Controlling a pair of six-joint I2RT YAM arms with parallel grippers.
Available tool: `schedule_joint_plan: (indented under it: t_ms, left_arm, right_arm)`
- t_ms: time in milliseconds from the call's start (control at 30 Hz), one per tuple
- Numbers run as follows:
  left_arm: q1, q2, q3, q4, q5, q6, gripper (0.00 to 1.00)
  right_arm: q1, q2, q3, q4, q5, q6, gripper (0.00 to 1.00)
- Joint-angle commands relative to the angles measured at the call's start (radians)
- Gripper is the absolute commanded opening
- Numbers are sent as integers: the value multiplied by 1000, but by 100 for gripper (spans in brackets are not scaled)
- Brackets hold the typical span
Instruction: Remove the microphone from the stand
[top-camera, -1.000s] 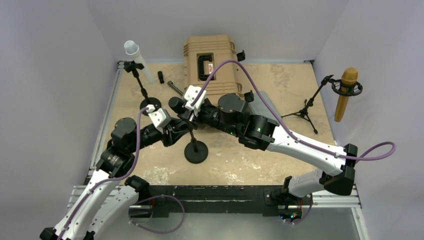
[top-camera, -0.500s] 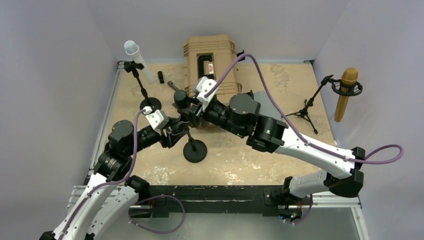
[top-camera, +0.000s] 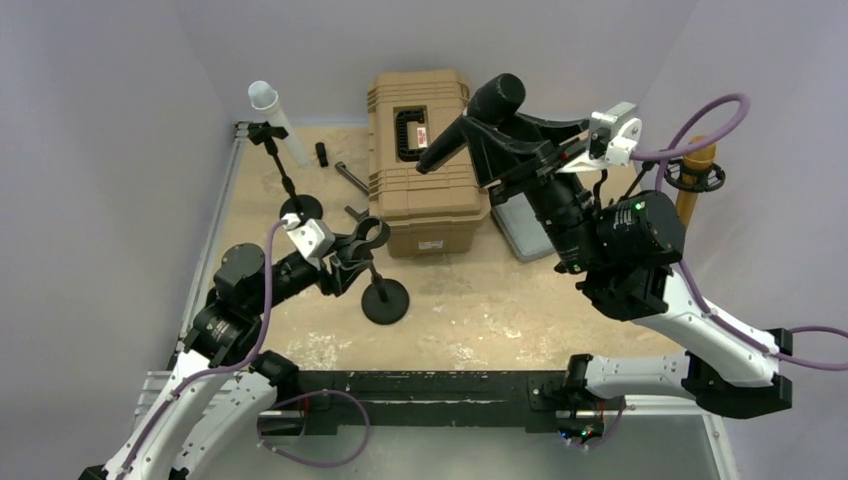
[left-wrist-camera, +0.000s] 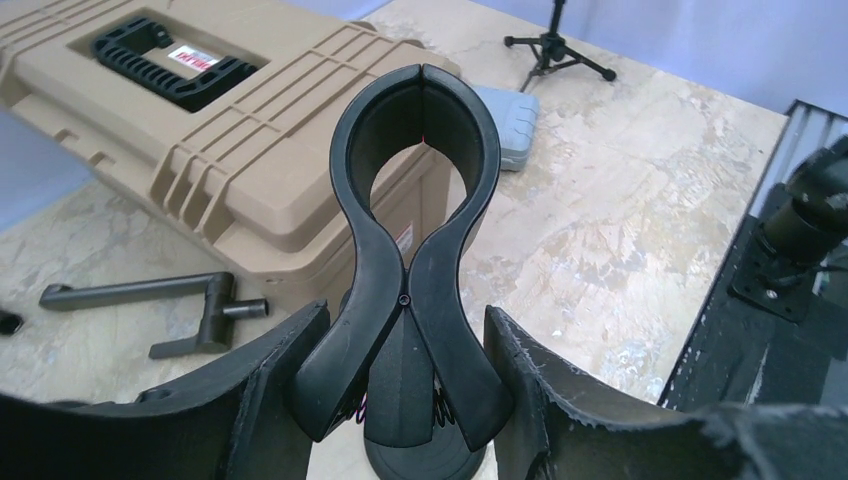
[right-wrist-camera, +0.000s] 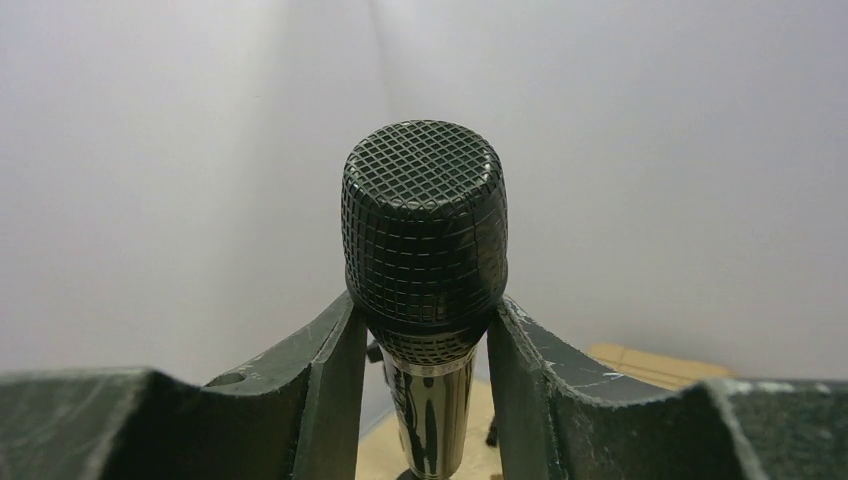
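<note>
The black microphone (top-camera: 497, 98) is off the stand, held high above the tan case, its mesh head up and to the right. My right gripper (top-camera: 503, 128) is shut on it just below the head; in the right wrist view the microphone (right-wrist-camera: 424, 230) stands between my fingers (right-wrist-camera: 330, 370), with the gripper (right-wrist-camera: 425, 345) closed round it. The black stand (top-camera: 385, 300) rests on its round base at the front left, its clip (top-camera: 368, 235) empty and closed. My left gripper (top-camera: 347, 262) is shut on the clip's levers; the left wrist view shows the gripper (left-wrist-camera: 400, 350) round the clip (left-wrist-camera: 415, 120).
A tan hard case (top-camera: 420, 180) lies at the middle back, with a grey box (top-camera: 520, 235) to its right. A white tube on a small stand (top-camera: 272, 115) is at the back left. A gold microphone on a tripod (top-camera: 692, 185) is at the right. A black L-shaped bar (left-wrist-camera: 150, 300) lies left of the case.
My right arm has pulled the microphone out of the clip and swung it up and to the right, over the case. My left gripper has stayed on the stand's clip.
</note>
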Motion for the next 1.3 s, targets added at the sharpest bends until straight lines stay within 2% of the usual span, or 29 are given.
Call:
schedule_joint_plan:
  t_ms: [0, 167, 267, 467, 567, 633, 833, 933, 1267]
  left_arm:
    - [5, -24, 19, -67, -177, -1, 0]
    - [5, -74, 23, -99, -476, -62, 0]
    - [5, -93, 32, -122, -612, -82, 0]
    - [5, -94, 57, -174, -879, -154, 0]
    - [6, -74, 62, -203, -1014, -188, 0]
    - [6, -57, 79, -235, -1080, -219, 0]
    - [6, -56, 81, -250, -1119, -250, 0]
    - [7, -55, 80, -247, -1114, -243, 0]
    - [7, -61, 87, -258, -1103, -251, 0]
  right_arm:
    - [-2, 2, 3, -28, 137, -58, 0]
    - [-2, -4, -101, -303, 175, -103, 0]
    - [1, -35, -197, -449, 56, -90, 0]
    - [1, -107, -372, -484, -138, -99, 0]
    - [4, -29, -398, -527, -123, -142, 0]
    - [8, 55, -407, -552, -55, -174, 0]
    - [9, 346, -419, -507, 132, -266, 0]
    - [9, 488, -355, -550, 166, -276, 0]
    - [21, 778, -247, -512, 236, -333, 0]
